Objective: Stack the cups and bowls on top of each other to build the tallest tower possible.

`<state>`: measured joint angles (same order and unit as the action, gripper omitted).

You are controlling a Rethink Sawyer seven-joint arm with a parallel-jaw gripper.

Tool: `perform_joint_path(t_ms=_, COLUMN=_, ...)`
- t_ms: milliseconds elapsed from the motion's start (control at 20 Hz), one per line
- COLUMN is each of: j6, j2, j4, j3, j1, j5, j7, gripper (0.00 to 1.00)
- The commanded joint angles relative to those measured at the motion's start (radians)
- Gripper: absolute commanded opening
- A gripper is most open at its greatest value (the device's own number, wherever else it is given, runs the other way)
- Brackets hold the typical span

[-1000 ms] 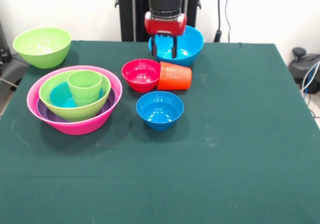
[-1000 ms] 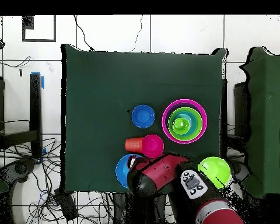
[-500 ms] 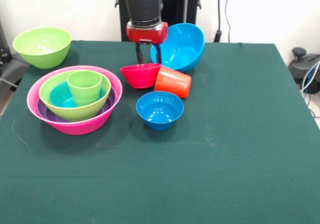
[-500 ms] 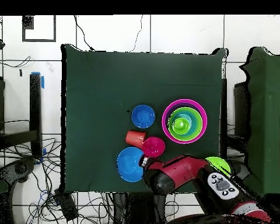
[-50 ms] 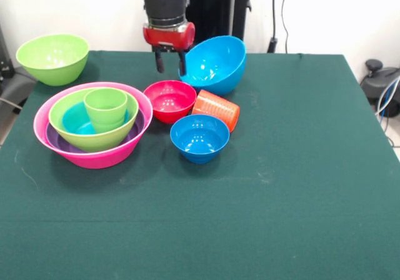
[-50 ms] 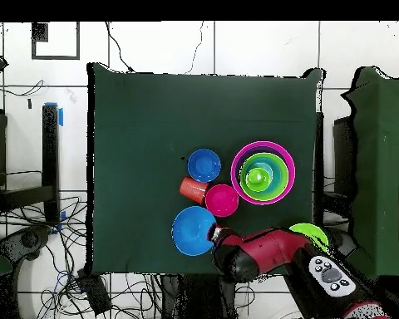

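While you read the front view from left to right, note the lone lime-green bowl (image 5: 52, 57) at the table's ten o'clock corner, apart from everything else. Next comes the nest: huge pink bowl (image 5: 93, 124) holding a purple bowl (image 5: 60, 142), a second lime-green bowl (image 5: 93, 119), a teal bowl (image 5: 75, 119) and the short lime-green cup (image 5: 105, 108) upright in the middle. At the nest's three o'clock sits the small red bowl (image 5: 170, 100), upright, with the orange cup (image 5: 215, 109) lying on its side just beside it. The small blue bowl (image 5: 199, 137) stands at the red bowl's five o'clock. The large blue bowl (image 5: 213, 63) is tipped on its side at the red bowl's one o'clock.

The gripper (image 5: 169, 62) is down at the table just beyond the red bowl's far rim, fingers apart and clamped on nothing; the tilted blue bowl's rim seems to lean at one finger.

In my judgement you are between picks. Your next move calls for a clean rim grasp on one loose bowl, then a carry to the nest at nine o'clock.
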<state>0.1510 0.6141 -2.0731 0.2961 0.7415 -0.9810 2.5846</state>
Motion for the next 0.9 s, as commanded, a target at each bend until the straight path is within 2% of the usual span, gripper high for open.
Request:
perform_joint_path(t_ms=50, j6=0.129, j2=0.077, j4=-0.058, j3=0.011, j1=0.011, j5=0.013, j7=-0.123, gripper=1.0)
perform_joint_path(t_ms=350, j6=0.099, j2=0.081, j4=-0.073, j3=-0.003, j1=-0.013, j5=0.0, j7=-0.086, gripper=1.0)
perform_joint_path(t_ms=550, j6=0.124, j2=0.145, j4=-0.134, j3=-0.009, j1=-0.01, j5=0.062, j7=-0.059, gripper=1.0)
perform_joint_path(t_ms=650, j6=0.107, j2=0.151, j4=-0.151, j3=-0.045, j1=-0.024, j5=0.102, j7=0.009, gripper=1.0)
perform_joint_path(t_ms=700, j6=0.081, j2=0.135, j4=-0.146, j3=-0.072, j1=-0.036, j5=0.118, j7=0.058, gripper=1.0)
perform_joint_path(t_ms=800, j6=0.065, j2=0.119, j4=-0.141, j3=-0.088, j1=-0.04, j5=0.126, j7=0.071, gripper=1.0)
perform_joint_path(t_ms=900, j6=-0.06, j2=0.038, j4=-0.096, j3=-0.197, j1=-0.099, j5=0.163, j7=0.194, gripper=1.0)
